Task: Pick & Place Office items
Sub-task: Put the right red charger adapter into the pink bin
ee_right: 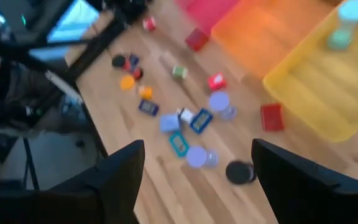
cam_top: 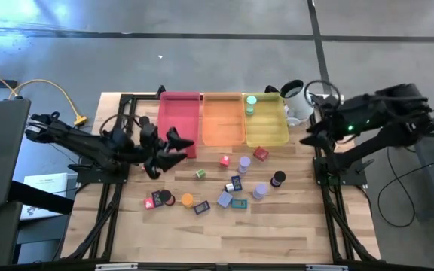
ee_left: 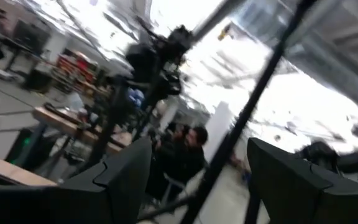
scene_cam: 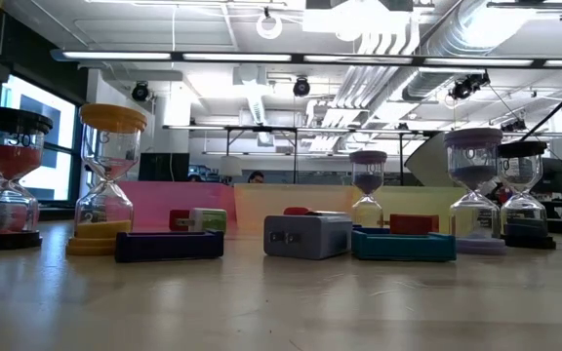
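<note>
- Left gripper (cam_top: 178, 147), fingers apart and empty, is held high above the table, well clear of the pink tray's walls.
- Right gripper (cam_top: 307, 135), fingers apart, hovers near the yellow tray (cam_top: 277, 132).
- The office items (cam_top: 224, 188) lie crowded on the counter (cam_top: 277, 233) near the trays; a descent could scatter neighbours.

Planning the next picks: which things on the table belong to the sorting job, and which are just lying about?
Job:
- small office items scattered on the wood: hourglasses, little blocks, flat rectangles
- green-topped hourglass, already in the yellow tray
- pink tray, orange tray

Lying about:
- white cup beside the yellow tray
- yellow cable off the table's left
</note>
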### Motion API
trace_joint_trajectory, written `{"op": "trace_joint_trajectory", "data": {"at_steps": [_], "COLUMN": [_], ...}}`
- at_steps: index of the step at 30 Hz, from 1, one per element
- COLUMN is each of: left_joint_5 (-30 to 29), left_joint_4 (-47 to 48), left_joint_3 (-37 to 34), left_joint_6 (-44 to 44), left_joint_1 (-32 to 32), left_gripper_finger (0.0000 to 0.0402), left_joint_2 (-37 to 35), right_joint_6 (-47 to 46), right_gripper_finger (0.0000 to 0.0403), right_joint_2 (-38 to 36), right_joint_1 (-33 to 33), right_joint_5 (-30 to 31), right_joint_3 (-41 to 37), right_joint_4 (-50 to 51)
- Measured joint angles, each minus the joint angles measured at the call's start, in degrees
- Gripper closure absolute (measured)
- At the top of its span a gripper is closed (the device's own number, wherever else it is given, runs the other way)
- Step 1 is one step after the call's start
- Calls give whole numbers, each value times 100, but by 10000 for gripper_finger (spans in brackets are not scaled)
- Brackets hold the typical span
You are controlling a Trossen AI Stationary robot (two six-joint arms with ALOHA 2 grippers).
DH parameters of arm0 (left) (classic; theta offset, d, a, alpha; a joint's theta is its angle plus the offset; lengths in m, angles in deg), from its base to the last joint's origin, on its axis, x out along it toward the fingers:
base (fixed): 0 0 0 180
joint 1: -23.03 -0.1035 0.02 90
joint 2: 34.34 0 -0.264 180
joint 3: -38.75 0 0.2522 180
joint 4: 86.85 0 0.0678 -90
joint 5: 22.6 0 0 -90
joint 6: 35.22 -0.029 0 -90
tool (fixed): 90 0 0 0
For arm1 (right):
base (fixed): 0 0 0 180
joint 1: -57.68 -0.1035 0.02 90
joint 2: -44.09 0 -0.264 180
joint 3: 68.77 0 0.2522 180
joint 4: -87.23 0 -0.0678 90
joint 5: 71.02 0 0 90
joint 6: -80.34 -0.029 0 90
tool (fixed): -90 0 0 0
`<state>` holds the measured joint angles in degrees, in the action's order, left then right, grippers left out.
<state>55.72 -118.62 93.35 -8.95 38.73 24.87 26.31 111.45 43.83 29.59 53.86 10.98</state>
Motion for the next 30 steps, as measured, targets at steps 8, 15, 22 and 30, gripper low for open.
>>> {"op": "trace_joint_trajectory", "data": {"at_steps": [8,15,22,30], "left_joint_5": [-517,-767,-769,-767], "left_joint_4": [-319,-390,-322,-1], "left_joint_3": [0,0,0,2], "left_joint_6": [-719,-666,-523,-706], "left_joint_1": [812,1002,1005,1080], "left_gripper_finger": [142,142,142,142], "left_joint_2": [440,339,-57,-337], "right_joint_6": [-983,-1856,-2542,-2178], "right_gripper_finger": [118,118,118,118], "right_joint_2": [10,10,69,270], "right_joint_1": [-941,-1129,-937,-136], "right_joint_5": [612,2118,2353,1431], "right_joint_3": [-1275,-2273,-3204,-4182], "right_joint_4": [21,-53,-491,-1684]}}
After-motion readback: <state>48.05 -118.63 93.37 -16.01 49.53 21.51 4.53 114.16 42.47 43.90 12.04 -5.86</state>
